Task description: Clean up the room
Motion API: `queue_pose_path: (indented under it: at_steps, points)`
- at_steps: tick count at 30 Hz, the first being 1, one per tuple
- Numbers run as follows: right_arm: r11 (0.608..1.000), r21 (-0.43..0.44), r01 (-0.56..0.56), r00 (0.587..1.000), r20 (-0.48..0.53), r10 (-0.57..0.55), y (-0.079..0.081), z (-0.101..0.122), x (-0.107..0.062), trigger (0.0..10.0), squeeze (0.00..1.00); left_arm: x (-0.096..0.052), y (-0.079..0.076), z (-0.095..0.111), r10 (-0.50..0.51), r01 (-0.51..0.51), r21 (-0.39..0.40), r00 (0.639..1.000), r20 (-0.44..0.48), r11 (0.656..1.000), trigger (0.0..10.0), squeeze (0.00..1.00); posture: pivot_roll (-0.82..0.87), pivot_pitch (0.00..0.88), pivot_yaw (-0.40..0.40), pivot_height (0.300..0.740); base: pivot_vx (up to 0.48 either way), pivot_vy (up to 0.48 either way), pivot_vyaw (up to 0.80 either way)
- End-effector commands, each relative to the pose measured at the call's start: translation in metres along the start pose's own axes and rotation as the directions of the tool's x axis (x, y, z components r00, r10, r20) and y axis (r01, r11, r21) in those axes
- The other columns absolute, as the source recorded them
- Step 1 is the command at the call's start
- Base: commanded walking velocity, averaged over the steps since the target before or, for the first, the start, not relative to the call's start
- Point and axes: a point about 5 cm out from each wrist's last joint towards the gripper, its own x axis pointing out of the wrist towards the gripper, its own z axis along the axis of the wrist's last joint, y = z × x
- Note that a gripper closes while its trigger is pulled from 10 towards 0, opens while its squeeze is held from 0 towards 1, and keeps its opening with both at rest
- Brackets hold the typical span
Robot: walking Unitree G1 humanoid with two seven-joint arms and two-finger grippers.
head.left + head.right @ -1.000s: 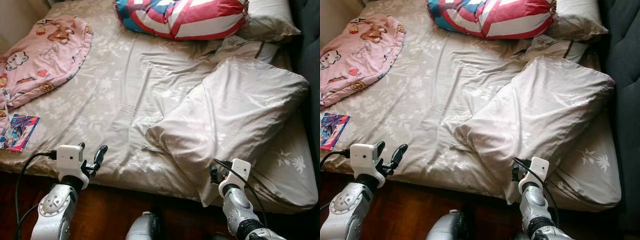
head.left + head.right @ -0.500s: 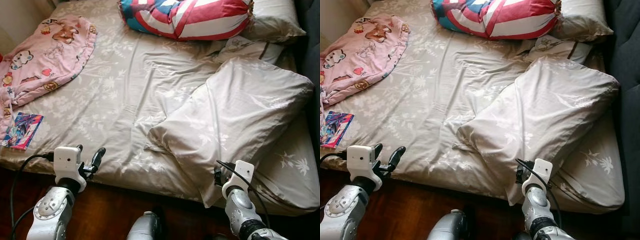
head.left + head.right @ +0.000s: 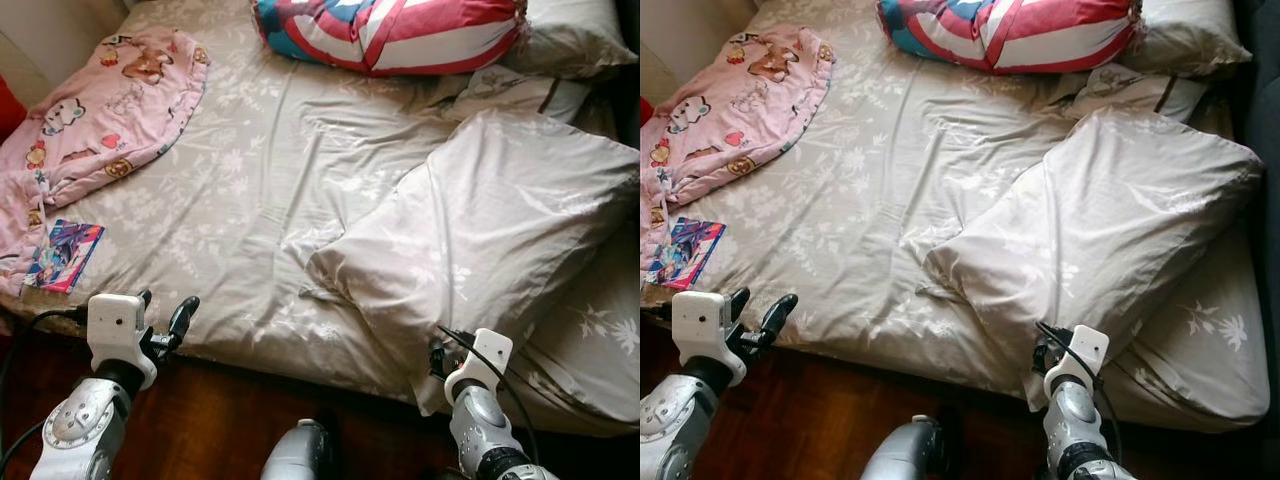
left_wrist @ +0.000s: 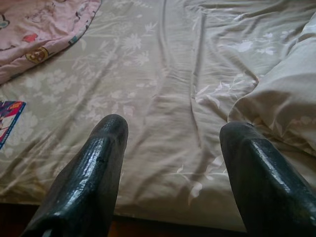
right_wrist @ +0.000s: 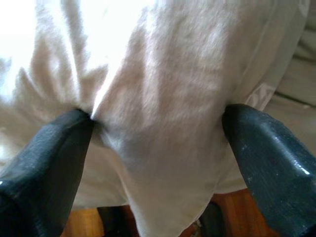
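A floral beige bed (image 3: 270, 180) stands on dark wooden floor (image 3: 210, 420).

Head stereo pair looking steeply down from the side of a beige floral-sheeted bed (image 3: 250, 190), both eyes sharing the large rumpled beige pillow (image 3: 1110, 230), left wrist camera low facing across the sheet, right wrist camera pressed close against that pillow's corner.

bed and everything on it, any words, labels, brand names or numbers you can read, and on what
No text can be read.
Colourful booklet at the bed's near left edge: printed cover art, any lettering too small and blurred to read.
Pink blanket: cartoon bear and heart prints, no legible words.
Red, white and blue striped cushion: stripes, no lettering visible.
Grey floral sheet and large pillow: pattern, no labels visible.
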Motion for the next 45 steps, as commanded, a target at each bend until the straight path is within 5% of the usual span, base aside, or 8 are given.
queue_pose_path:
  at_steps: [1, 6, 12, 13, 14, 45]
  points:
    - [1.000, 0.003, 0.011, 0.999, -0.037, -0.011, -0.001, -0.012, -0.004, 10.0, 0.00, -0.006, 0.007, -0.002, 0.018, -0.018, 0.013, 1.000, -0.025, 1.000, 10.0, 0.00, 0.35, 0.309, 0.206, 0.726, 0.000, 0.000, 0.00]
    - [1.000, -0.021, 0.010, 0.998, 0.059, -0.009, -0.001, 0.008, 0.001, 10.0, 0.00, -0.002, 0.003, -0.002, 0.016, -0.016, -0.001, 1.000, -0.021, 1.000, 10.0, 0.00, 0.34, 0.298, 0.190, 0.726, 0.000, 0.000, 0.00]
    - [0.999, -0.032, 0.032, 0.998, 0.054, -0.030, -0.007, 0.012, 0.003, 10.0, 0.00, -0.004, 0.002, -0.002, 0.020, -0.020, -0.006, 1.000, -0.023, 1.000, 10.0, 0.00, 0.34, 0.292, 0.185, 0.726, 0.000, 0.000, 0.00]
    - [0.999, -0.030, 0.032, 0.998, 0.052, -0.031, -0.007, 0.012, 0.003, 4.3, 0.00, -0.005, 0.002, -0.002, 0.021, -0.022, -0.006, 0.999, -0.025, 1.000, 10.0, 0.00, 0.34, 0.292, 0.185, 0.726, 0.000, 0.000, 0.00]
    - [0.999, -0.028, 0.034, 0.998, 0.047, -0.032, -0.007, 0.012, 0.003, 0.0, 0.00, -0.005, 0.003, -0.002, 0.023, -0.023, -0.005, 0.999, -0.026, 1.000, 10.0, 0.00, 0.34, 0.292, 0.185, 0.726, 0.000, 0.000, 0.00]
    - [0.999, -0.032, 0.015, 1.000, -0.008, -0.015, -0.005, -0.003, -0.001, 0.0, 0.00, -0.012, 0.008, -0.009, 0.042, -0.042, 0.000, 0.998, -0.057, 0.999, 10.0, 0.00, 0.34, 0.287, 0.183, 0.726, 0.000, 0.000, 0.00]
